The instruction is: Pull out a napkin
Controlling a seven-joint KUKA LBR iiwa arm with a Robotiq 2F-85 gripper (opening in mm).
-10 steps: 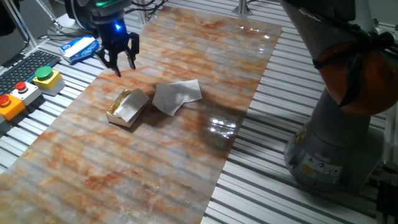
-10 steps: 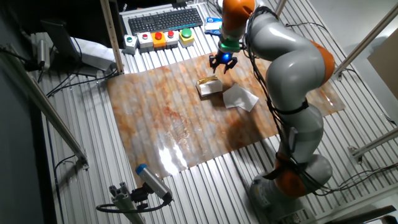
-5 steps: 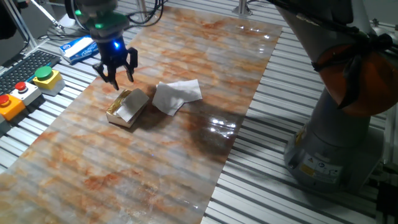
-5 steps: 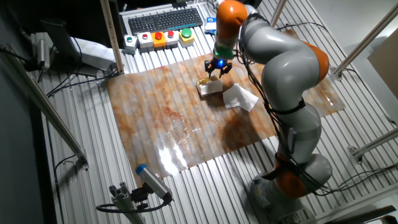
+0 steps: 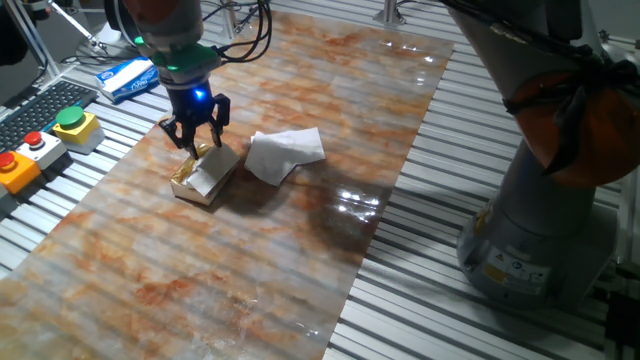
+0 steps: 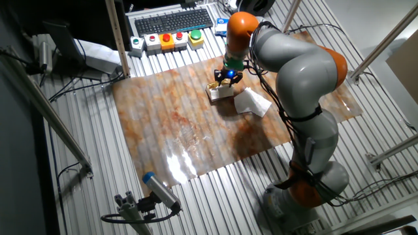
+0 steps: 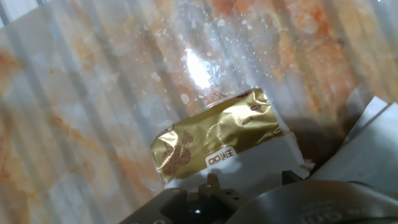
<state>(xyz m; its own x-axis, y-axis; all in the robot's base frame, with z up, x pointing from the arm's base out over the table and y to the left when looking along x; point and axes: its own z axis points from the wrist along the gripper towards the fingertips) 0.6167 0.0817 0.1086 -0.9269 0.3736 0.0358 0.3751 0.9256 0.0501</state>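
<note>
A small gold foil packet (image 5: pixel 190 170) lies on the marbled mat (image 5: pixel 300 250). White tissue (image 5: pixel 209 175) shows in its opening. A loose white napkin (image 5: pixel 285 153) lies crumpled on the mat just right of the packet, apart from my fingers. My gripper (image 5: pixel 196 146) is open and empty, low over the packet's far end. The other fixed view shows the gripper (image 6: pixel 226 79), the packet (image 6: pixel 220 91) and the napkin (image 6: pixel 252 103). The hand view shows the packet (image 7: pixel 217 134), its white tissue (image 7: pixel 249 168) and the napkin's edge (image 7: pixel 367 143) close below.
A blue-and-white packet (image 5: pixel 128 78) lies at the mat's far left corner. Boxes with green (image 5: pixel 72 120) and red (image 5: pixel 35 140) buttons and a keyboard (image 6: pixel 173 21) stand left of the mat. The robot's base (image 5: pixel 545 220) stands to the right.
My gripper has moved almost straight down, from higher up to just over the gold packet's far end. It stays open. The packet and the napkin have not moved.
</note>
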